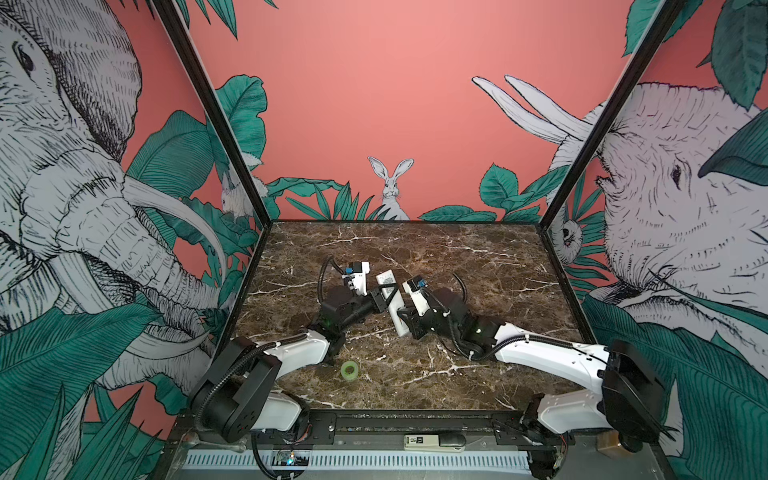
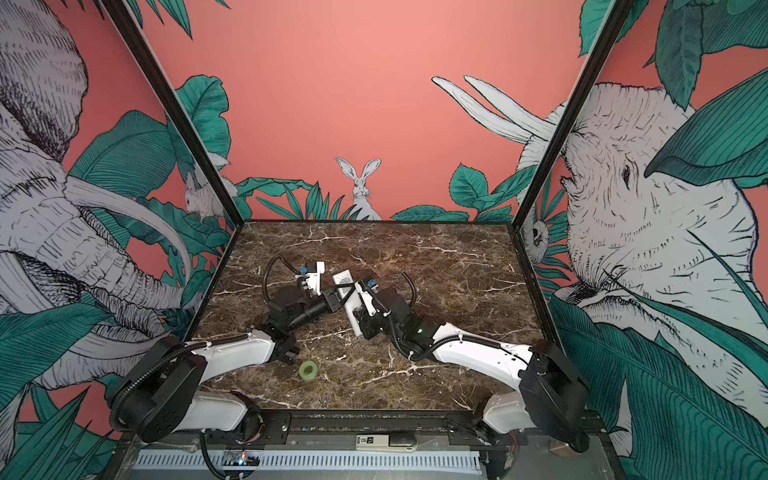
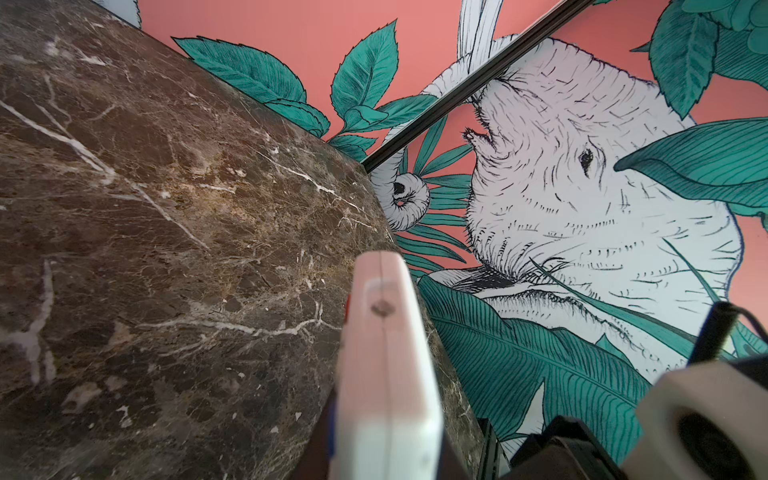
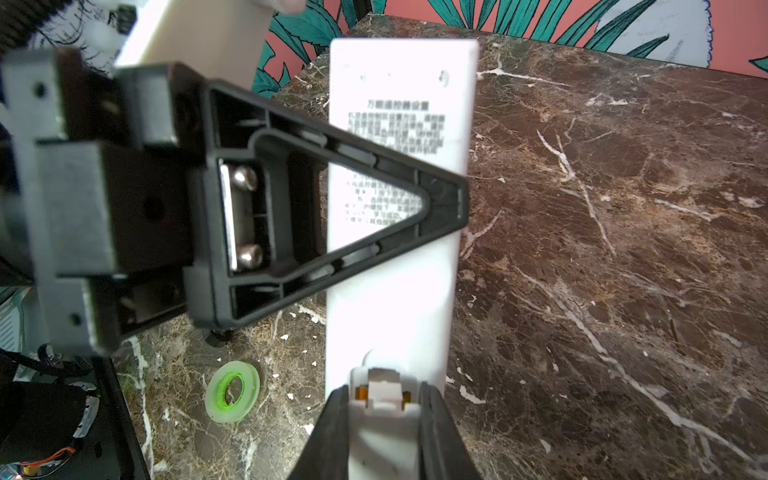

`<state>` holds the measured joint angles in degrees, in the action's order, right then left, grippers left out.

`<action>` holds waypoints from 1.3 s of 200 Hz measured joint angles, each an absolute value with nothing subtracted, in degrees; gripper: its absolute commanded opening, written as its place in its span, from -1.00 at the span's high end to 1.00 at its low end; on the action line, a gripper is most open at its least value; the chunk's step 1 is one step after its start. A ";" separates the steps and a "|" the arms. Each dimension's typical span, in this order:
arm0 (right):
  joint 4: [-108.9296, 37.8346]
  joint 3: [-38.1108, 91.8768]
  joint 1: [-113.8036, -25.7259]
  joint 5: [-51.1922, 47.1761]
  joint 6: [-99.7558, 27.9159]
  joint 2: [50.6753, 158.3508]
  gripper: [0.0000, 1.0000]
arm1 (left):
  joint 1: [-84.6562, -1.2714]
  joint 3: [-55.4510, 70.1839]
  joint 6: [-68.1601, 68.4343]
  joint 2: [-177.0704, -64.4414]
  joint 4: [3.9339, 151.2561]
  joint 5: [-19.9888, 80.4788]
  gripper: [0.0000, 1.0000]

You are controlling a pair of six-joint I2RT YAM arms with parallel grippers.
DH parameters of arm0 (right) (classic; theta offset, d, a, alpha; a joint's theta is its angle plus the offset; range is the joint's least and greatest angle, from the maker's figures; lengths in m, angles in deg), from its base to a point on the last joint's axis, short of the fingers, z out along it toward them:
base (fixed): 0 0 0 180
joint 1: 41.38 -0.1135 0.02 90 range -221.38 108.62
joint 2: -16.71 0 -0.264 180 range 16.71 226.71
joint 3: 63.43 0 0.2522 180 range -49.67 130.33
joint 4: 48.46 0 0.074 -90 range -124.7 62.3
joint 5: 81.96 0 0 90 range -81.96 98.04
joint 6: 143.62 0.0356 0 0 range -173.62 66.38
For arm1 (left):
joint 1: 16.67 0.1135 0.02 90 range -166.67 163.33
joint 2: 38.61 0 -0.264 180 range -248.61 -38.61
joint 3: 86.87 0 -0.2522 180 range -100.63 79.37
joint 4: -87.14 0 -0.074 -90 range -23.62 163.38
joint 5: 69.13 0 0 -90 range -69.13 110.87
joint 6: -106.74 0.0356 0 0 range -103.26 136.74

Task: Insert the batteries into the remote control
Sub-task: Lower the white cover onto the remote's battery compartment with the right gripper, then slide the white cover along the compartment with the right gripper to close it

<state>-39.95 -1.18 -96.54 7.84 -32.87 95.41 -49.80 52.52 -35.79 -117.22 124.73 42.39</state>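
The white remote control (image 1: 385, 277) (image 2: 344, 279) is held in my left gripper over the middle of the table. In the right wrist view its plain back with printed text (image 4: 399, 137) faces the camera. My left gripper (image 1: 384, 296) (image 2: 337, 296) is shut across the remote's middle, and one black triangular finger (image 4: 332, 208) lies over the back. The left wrist view shows the remote edge-on (image 3: 386, 365) between that gripper's jaws (image 3: 386, 453). My right gripper (image 1: 404, 321) (image 4: 384, 419) is shut on the small white battery cover at the remote's near end. Orange slivers of the batteries (image 4: 363, 392) show there in the bay, beside the cover.
A green tape roll (image 1: 349, 369) (image 2: 308, 369) (image 4: 232, 391) lies on the marble table (image 1: 478, 257) near the front, between the arms. A white device with a black end (image 1: 434, 441) rests on the front rail. Black frame posts and printed walls enclose the table.
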 measured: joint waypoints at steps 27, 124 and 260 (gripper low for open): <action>-40.00 -1.18 -96.54 7.82 -32.84 95.41 0.66 | -49.80 52.52 -35.79 -117.22 124.75 42.39 1.00; -41.40 -1.64 -96.60 7.55 -32.58 95.39 0.25 | -49.86 52.54 -36.20 -117.22 125.56 42.39 1.00; -40.19 -3.23 -96.91 9.19 -32.15 90.80 0.11 | -49.91 52.97 -36.47 -117.24 126.72 42.44 1.00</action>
<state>-40.19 -3.23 -96.91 9.19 -32.15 90.80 -49.91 52.97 -36.47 -117.24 126.72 42.44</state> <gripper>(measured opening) 0.447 0.211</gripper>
